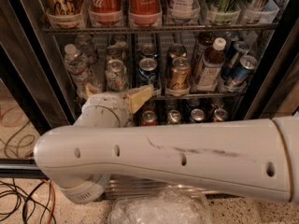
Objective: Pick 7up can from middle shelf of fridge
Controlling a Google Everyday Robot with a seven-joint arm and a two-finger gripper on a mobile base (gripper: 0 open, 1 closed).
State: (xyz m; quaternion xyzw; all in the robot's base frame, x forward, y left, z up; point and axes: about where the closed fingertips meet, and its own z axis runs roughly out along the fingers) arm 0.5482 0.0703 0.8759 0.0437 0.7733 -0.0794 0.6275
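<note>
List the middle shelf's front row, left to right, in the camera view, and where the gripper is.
Water bottle, 7up can, blue can, gold-brown can, white-capped brown bottle, tilted blue can. The gripper is just below the 7up can, at the front rail of the middle shelf.

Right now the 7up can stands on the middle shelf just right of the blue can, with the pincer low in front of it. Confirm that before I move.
One detail is wrong: the camera view shows the 7up can standing just left of the blue can, not right of it. The rest holds: it is on the middle shelf, and the pincer is low in front of it.
</note>
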